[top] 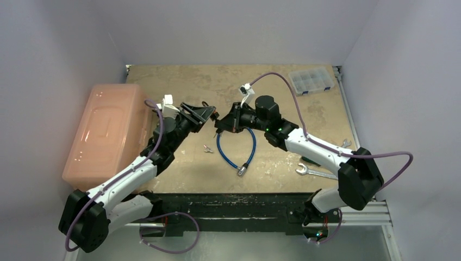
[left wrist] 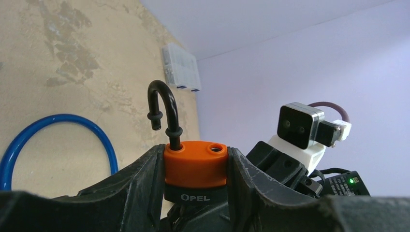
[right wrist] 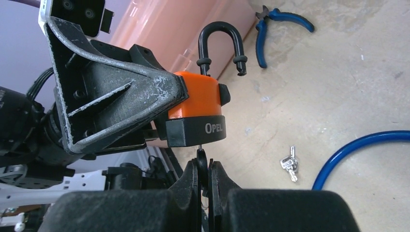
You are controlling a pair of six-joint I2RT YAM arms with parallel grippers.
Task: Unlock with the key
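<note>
My left gripper is shut on an orange padlock with a black base marked OPEL and holds it above the table. The black shackle is raised, with one end free of its hole in the body. In the right wrist view the padlock sits in the left fingers, shackle up. My right gripper is shut on a black-headed key, whose blade enters the padlock's underside. In the top view the two grippers meet at mid-table, left and right.
A blue cable loop lies on the table below the grippers, with a small bunch of spare keys beside it. A pink box stands at the left, a clear organizer at the back right, a wrench at the front right. Blue pliers lie near the box.
</note>
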